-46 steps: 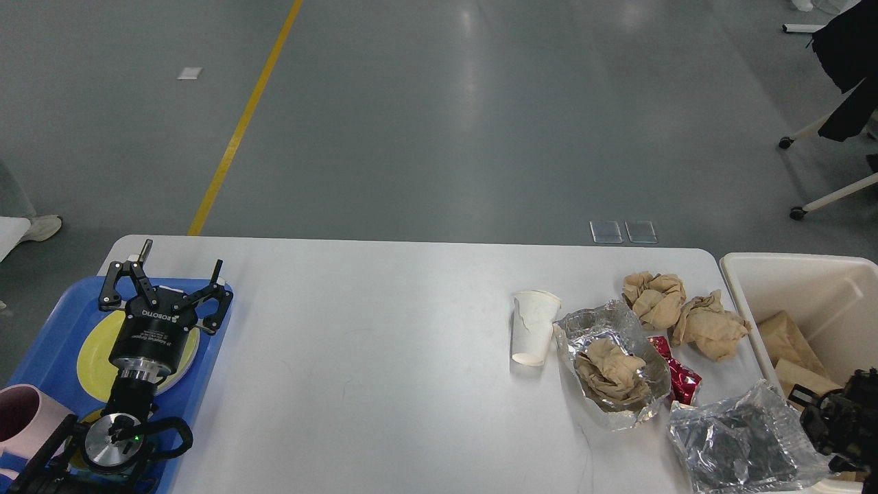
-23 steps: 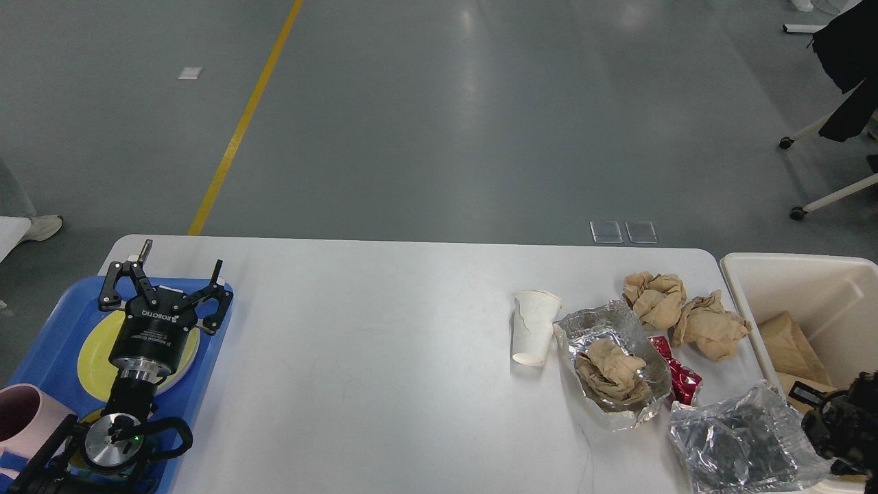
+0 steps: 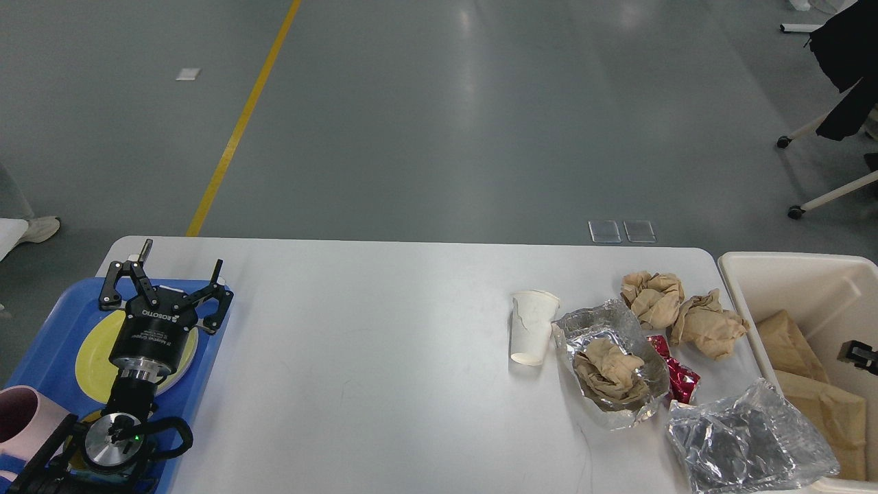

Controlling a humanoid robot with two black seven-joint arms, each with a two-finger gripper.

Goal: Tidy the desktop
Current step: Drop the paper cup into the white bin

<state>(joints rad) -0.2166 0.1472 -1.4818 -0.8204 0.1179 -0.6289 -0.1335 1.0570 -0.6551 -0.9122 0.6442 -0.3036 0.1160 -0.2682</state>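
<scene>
Desktop [image 3: 384, 363] white – left claw [image 3: 164, 278] marked "ROBOTIQ", fingers spread; right claw [image 3: 857, 355] state unclear.

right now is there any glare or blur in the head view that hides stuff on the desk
Head view: sharp overall; soft overhead reflections streak the grey floor, and the desktop shows only mild sheen. The foil tray and the crinkled clear bag throw bright specular spots that muddle their contents. The left gripper is crisp, open; the right gripper is just a small dark piece at the frame's edge.
</scene>
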